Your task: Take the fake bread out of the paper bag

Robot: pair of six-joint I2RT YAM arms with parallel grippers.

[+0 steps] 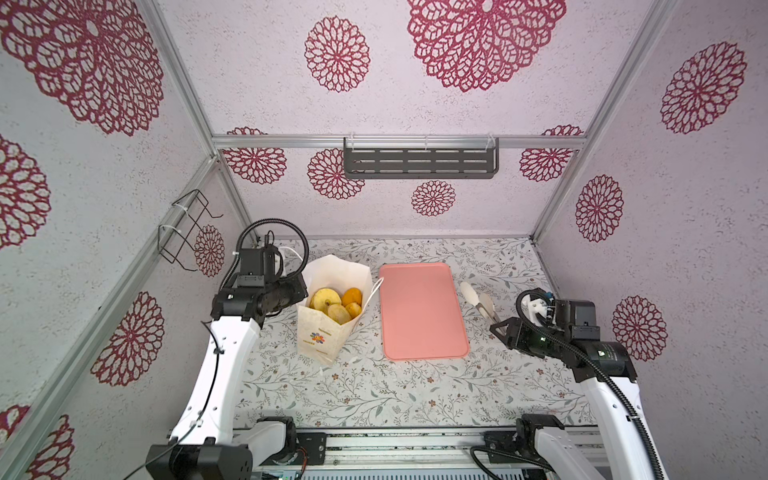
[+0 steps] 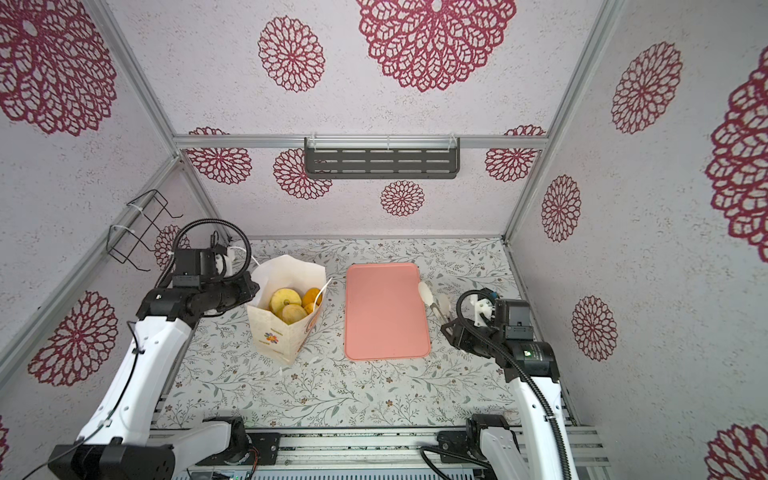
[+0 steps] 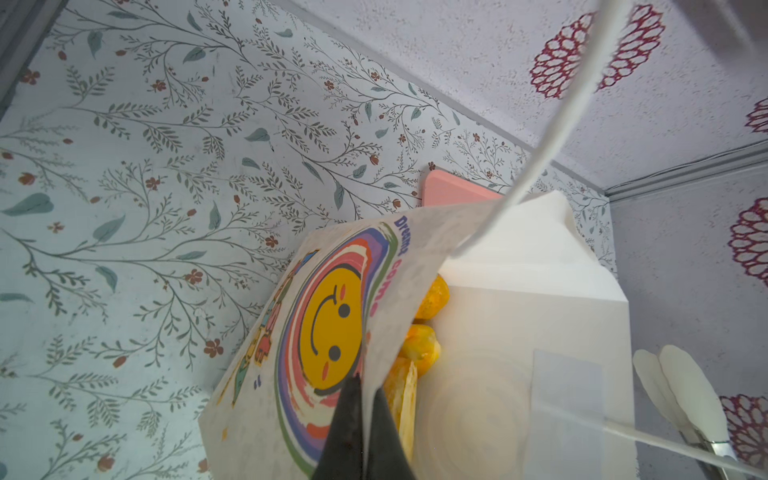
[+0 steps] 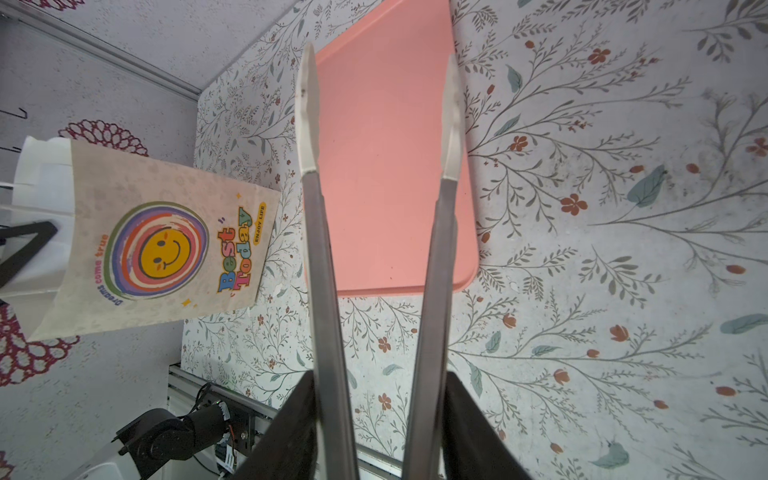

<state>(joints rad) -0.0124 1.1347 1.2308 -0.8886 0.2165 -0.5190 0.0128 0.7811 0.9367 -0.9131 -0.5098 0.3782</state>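
**Fake bread (image 1: 338, 312): glossy yellow-orange pieces sitting inside the upright paper bag (image 1: 322, 349), left of the pink tray (image 1: 422, 324).**

The pieces are looking light, hard-skinned and slick, so a shallow pinch is likely to slip on the rounded ones. Taking each across its middle with the tongs (image 4: 318, 249) seems safest. The bag is thin, floppy paper. The left gripper (image 3: 365, 388) is pinching its printed wall at the rim, pressed together on the sheet. The right gripper (image 4: 380, 415) is clamping the tongs' arms, with their tips standing spread near the tray's right edge. About four pieces are showing at the mouth; any beneath are hidden, and their shapes are hard to tell.
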